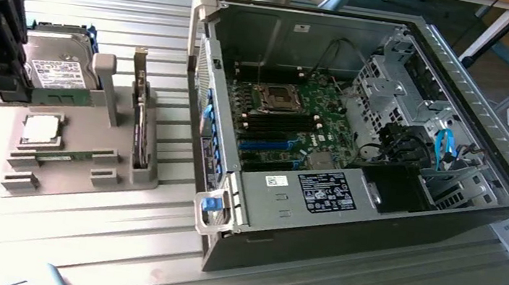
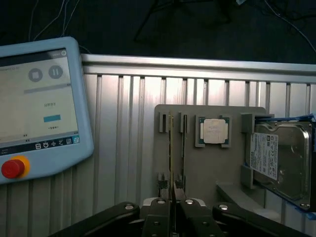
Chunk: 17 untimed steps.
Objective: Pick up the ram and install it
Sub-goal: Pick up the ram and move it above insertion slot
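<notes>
While jaws pinch ram (image 2: 171,148) edge-on (over tray (image 2: 212,170)), PC case (image 1: 319,247) lies open.

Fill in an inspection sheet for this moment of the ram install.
Surface: ribbed metal table, grey fixture tray on it.
Job's things: ram edge-on between the jaws, over the tray; open computer case, motherboard exposed.
Clutter: hard drive, processor and another stick in the tray.
Grippers: gripper, jaws shut on the ram.
Cables: blue cables inside the case.
Surroundings: teach pendant beside the tray.
</notes>
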### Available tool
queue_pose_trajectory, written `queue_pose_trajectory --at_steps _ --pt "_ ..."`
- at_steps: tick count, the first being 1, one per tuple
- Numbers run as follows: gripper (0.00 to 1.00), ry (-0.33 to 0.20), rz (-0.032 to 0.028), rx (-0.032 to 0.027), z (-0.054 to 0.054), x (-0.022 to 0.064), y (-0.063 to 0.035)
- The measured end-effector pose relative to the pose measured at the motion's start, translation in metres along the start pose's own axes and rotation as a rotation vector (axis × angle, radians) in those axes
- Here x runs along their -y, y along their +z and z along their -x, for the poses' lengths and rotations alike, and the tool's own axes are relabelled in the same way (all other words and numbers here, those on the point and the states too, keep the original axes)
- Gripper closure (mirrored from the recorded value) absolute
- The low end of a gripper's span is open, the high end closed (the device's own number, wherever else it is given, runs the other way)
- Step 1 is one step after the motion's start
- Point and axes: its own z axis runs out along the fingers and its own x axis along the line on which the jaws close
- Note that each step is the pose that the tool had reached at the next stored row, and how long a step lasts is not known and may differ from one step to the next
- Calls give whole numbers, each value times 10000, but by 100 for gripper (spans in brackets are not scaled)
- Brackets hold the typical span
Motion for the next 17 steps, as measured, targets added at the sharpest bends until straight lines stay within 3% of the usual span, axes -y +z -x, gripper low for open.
queue_pose_trajectory --at_steps 3,10,14,17 --pt "87 0 1 0 2 -5 -103" --pt "87 -2 3 -3 2 5 -110" --pt "87 0 0 0 -7 223 -118" --pt "87 0 -1 1 -11 337 -122"
